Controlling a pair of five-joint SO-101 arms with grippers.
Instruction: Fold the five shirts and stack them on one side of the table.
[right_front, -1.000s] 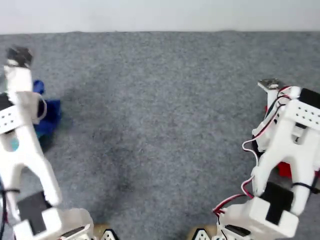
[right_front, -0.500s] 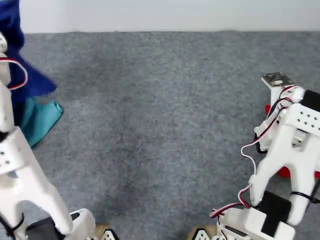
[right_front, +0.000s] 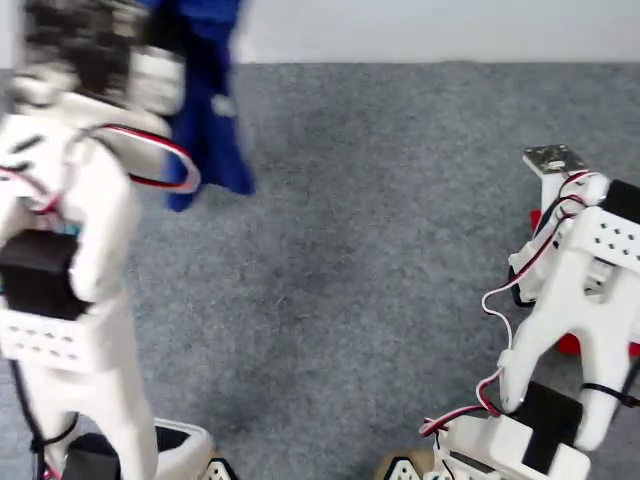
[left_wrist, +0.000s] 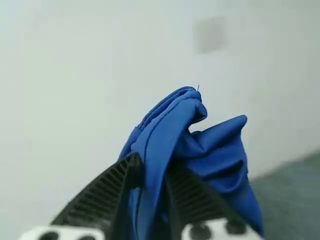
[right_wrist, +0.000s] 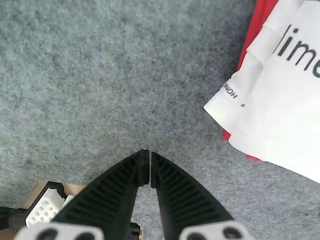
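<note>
Left wrist view: blue shirt (left_wrist: 200, 145) clamped and held aloft

Shows the left gripper (left_wrist: 150, 172) closed on a bunched fold of the shirt, with loose cloth trailing past the jaws. Hangs, in the high view, above the far left corner of the tabletop (right_front: 380, 250), apparently clear of the surface. Looks like the carry to open table before folding.

Best done by lowering slowly over the bare middle and letting the hem touch first. Then draw back toward the near edge to spread the cloth flat, not heaped. Worth holding the pinch firm until most of it lies down.

Shows the right gripper (right_wrist: 150, 160) empty, jaws together, just beside a white shirt (right_wrist: 280, 100) lying over a red shirt (right_wrist: 262, 22) at the right edge. Could pin a corner once the cloth is down.
</note>
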